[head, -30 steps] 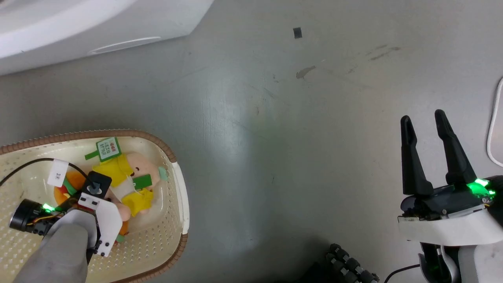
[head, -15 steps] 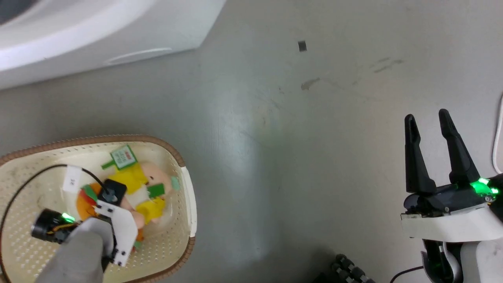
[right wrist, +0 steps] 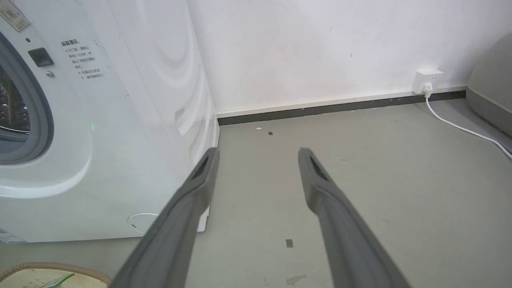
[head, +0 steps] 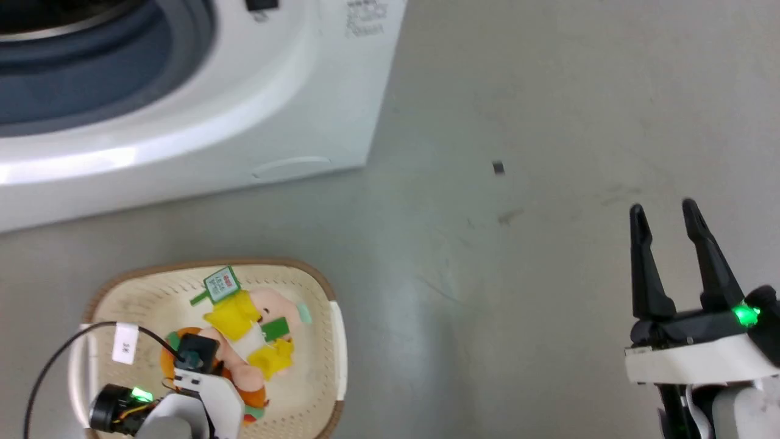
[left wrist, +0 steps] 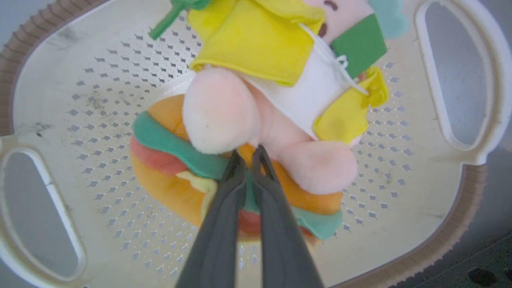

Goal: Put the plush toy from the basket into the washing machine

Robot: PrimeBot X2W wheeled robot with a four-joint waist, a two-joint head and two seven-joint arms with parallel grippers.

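The plush toy [head: 244,317], a pink doll in yellow clothes with green tags, hangs over the cream basket [head: 338,341] at the head view's lower left. In the left wrist view my left gripper [left wrist: 248,154] is shut on the plush toy [left wrist: 260,48], its fingers pinching the orange hamburger cushion [left wrist: 168,176] between the doll's legs. The toy looks raised above the basket's perforated floor [left wrist: 80,100]. The washing machine [head: 244,122] stands beyond the basket, its grey-rimmed porthole [head: 91,79] uncovered. At the lower right my right gripper [head: 664,210] is open over bare floor, and in its own view [right wrist: 258,154] holds nothing.
Grey floor stretches between the basket and my right arm, with a small dark mark [head: 498,167]. A wall socket [right wrist: 427,78] with a white cable [right wrist: 460,128] sits at the far wall. A grey object [right wrist: 492,92] stands at the right edge.
The head camera has risen and tilted up, bringing the washer's porthole into view and shrinking the basket. My left gripper has closed on the toy, lifting it. The right gripper has risen, still open.
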